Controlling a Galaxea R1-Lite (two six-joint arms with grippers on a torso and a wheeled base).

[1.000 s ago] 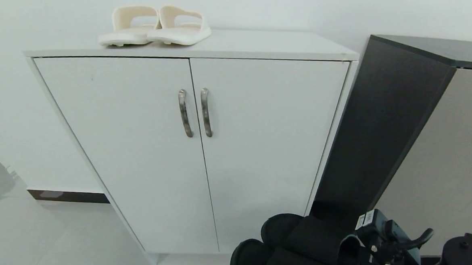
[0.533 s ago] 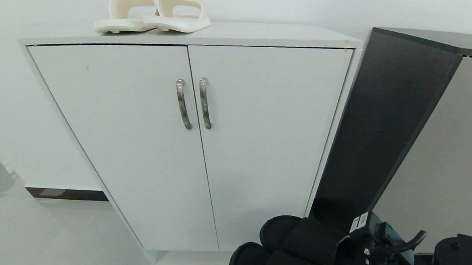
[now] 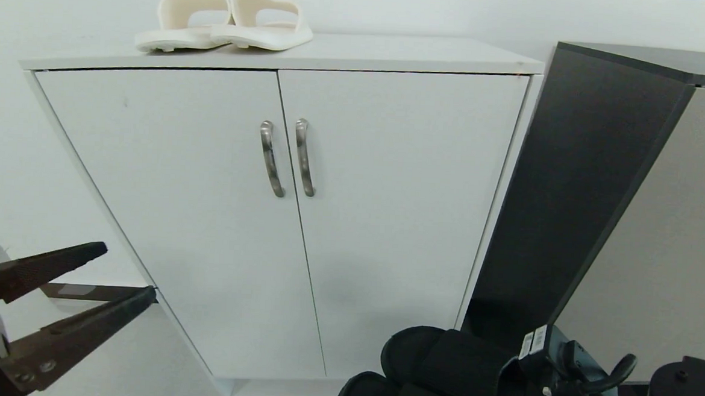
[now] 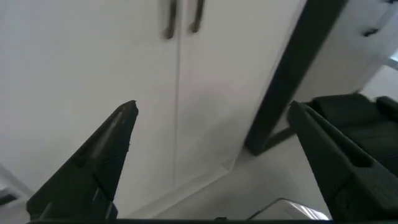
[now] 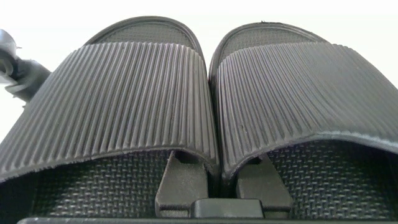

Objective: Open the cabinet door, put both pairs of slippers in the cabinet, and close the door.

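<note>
Left gripper (image 3: 129, 270) has risen into the head view at lower left over the last half second. It is wide open and empty, well short of the cabinet (image 3: 401, 182) and below handle height. From its wrist camera the spread fingers frame the door seam, with the two handles (image 4: 184, 17) farther up. The slight shift of the whole scene a moment earlier was camera motion, not the furniture. Both doors (image 3: 195, 202) are unchanged, flush and shut. Judgement: this is the start of the approach for the door pull. No opening is done yet, and neither pair is inside. Right gripper (image 5: 217, 182) is low at the cabinet's foot, closed on the black slippers (image 3: 434, 362). One finger sits under each strap, pinching the adjoining inner walls together. Cream slippers (image 3: 226, 25) sit side by side on the cabinet top, toward its left end, heels at the front edge. Materials: the cabinet is a matt white laminate box with flat slab doors. The handles are slim, bowed, brushed-metal bars, close on either side of the seam. The black pair has broad ribbed straps over a pebbled footbed and probably gives under grip. The cream pair is smooth moulded foam with wide arched straps. A dark cabinet (image 3: 570, 191) stands just to the right.
</note>
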